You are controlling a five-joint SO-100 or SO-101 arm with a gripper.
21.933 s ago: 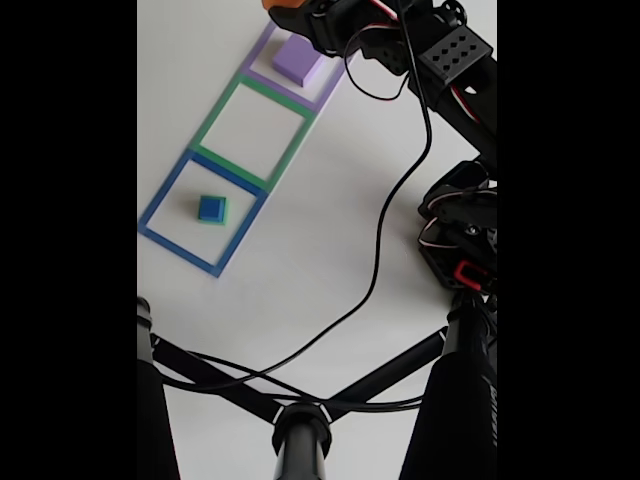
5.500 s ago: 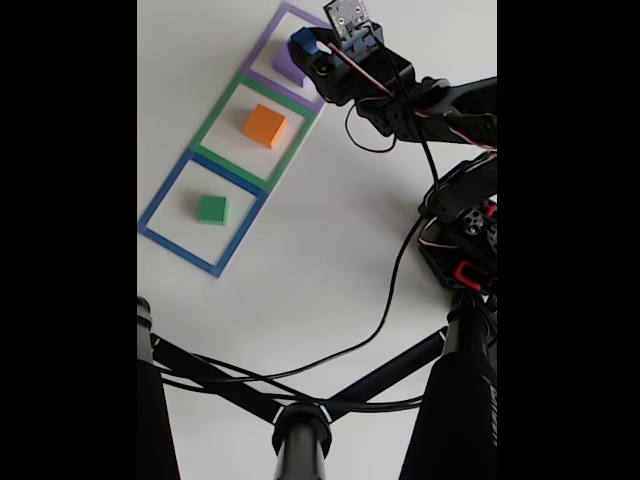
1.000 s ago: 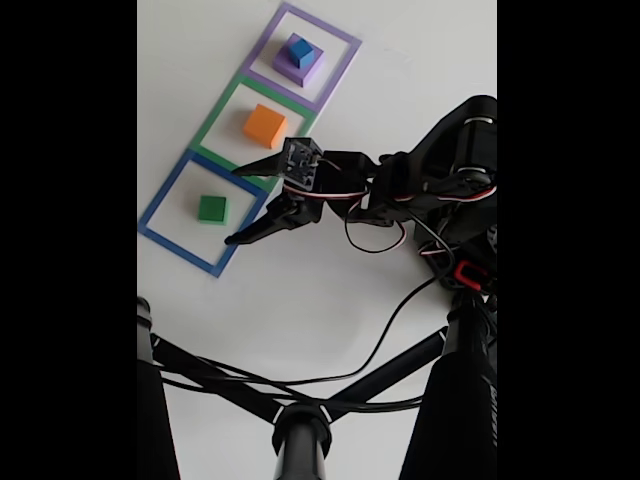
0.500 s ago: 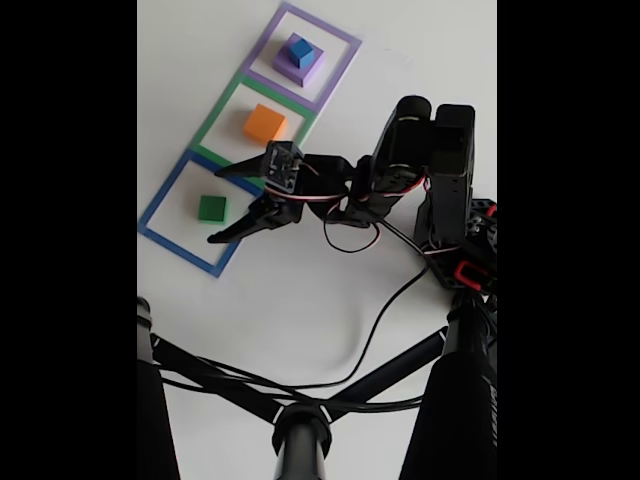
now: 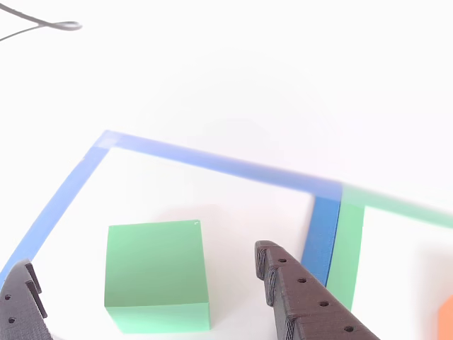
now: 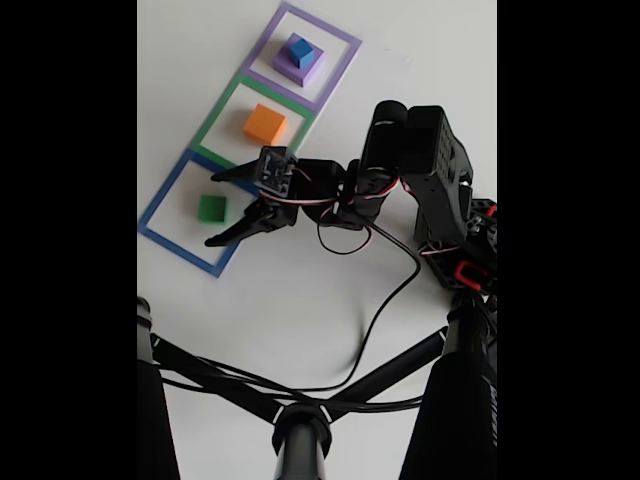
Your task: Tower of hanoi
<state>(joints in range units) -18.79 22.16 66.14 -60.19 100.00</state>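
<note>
Sitting inside the blue square outline (image 6: 202,212), the green cube (image 6: 211,208) is just left of the gripper (image 6: 211,207) in the fixed view, roughly lined up with its gap. The jaws are spread wide, holding nothing. Up close, the cube (image 5: 156,275) sits between both fingertips (image 5: 270,261), not touching.

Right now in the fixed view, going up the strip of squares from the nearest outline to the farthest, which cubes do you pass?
Green cube in the blue outline → orange cube in the green outline → blue cube stacked on the purple cube.
</note>
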